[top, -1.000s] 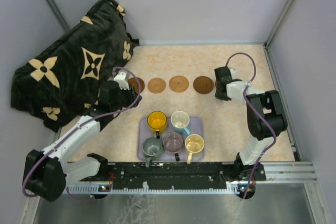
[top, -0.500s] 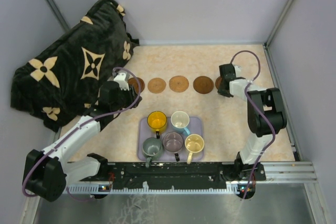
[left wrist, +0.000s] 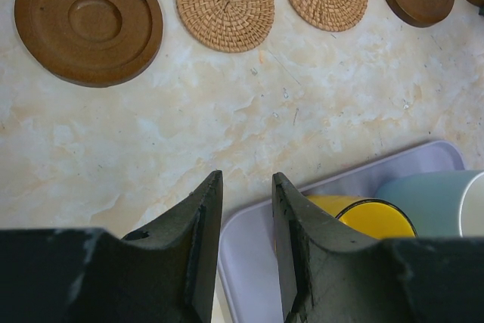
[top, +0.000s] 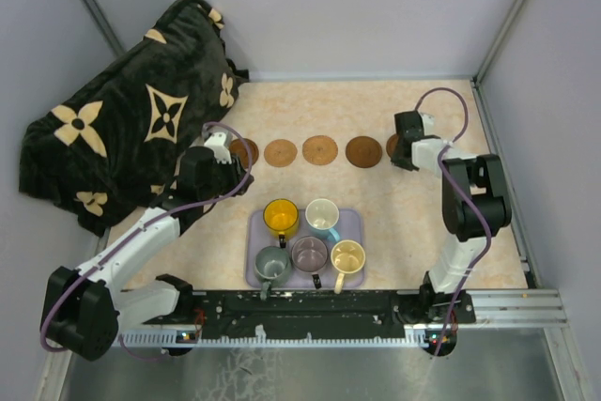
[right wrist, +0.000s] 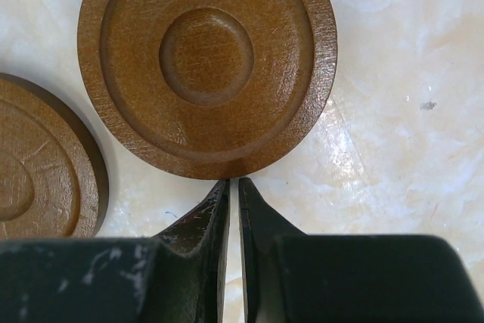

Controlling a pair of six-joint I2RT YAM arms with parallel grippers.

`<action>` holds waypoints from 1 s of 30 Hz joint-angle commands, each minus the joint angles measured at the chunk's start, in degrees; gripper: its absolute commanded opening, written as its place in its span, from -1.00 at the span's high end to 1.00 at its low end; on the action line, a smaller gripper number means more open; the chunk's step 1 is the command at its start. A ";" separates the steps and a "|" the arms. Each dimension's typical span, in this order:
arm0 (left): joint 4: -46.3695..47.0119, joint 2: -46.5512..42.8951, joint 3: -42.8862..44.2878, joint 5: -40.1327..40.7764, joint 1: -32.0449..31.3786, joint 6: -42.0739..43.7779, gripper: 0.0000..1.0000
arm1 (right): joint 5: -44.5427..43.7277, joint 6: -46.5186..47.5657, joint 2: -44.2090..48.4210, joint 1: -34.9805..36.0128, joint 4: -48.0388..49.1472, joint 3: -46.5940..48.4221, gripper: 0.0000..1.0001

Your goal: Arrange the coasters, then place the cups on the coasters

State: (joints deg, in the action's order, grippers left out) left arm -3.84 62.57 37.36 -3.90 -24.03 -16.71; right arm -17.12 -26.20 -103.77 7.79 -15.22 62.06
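Five coasters lie in a row across the table's middle: a dark one [top: 242, 150] beside my left gripper [top: 223, 159], two tan ones [top: 280, 151] [top: 319, 149], a dark one [top: 363, 150], and a last dark one [top: 392, 147] half under my right gripper [top: 400, 151]. In the right wrist view the right gripper [right wrist: 233, 183] is shut, its tips against the near rim of that dark coaster [right wrist: 207, 66]. My left gripper [left wrist: 246, 183] is open and holds nothing. Yellow [top: 281, 217], light blue [top: 322, 215], grey-green [top: 272, 262], mauve [top: 309, 253] and cream [top: 347, 256] cups stand on the lavender tray [top: 255, 232].
A dark floral blanket [top: 131, 129] is heaped at the back left, close to the left arm. Grey walls [top: 376, 7] enclose the table on three sides. The tray's corner [left wrist: 249, 262] lies a little in front of the left fingers [left wrist: 208, 202].
The right gripper has shifted a little toward the back of the table by the rightmost coaster, and more of that coaster shows. The left arm has not moved.
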 commanded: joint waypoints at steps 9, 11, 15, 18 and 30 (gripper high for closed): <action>0.53 0.64 -0.55 -0.17 -0.33 -0.20 0.21 | -0.63 -0.90 -0.89 -1.11 -1.79 -0.23 0.81; 0.50 0.42 -0.62 -0.02 -0.38 -0.29 0.21 | -0.25 -1.16 0.44 -1.11 -2.19 -1.29 0.83; 0.64 -0.25 -0.71 0.08 -0.36 -0.72 0.21 | 0.58 -1.95 6.30 -0.96 -3.08 -4.94 0.83; 0.53 -1.10 -0.64 0.19 -0.35 -1.10 0.20 | 0.08 -1.96 12.17 -0.55 -4.61 -7.37 0.82; -4.72 -10.19 -1.68 4.53 -0.46 -2.96 0.00 | -6.21 -1.07 34.78 -0.06 -11.70 -10.91 -0.24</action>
State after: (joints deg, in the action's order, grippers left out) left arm -5.80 55.61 36.36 -2.22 -24.12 -18.52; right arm -19.27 -27.35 -76.18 7.49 -24.51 51.90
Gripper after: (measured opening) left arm 0.462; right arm 0.525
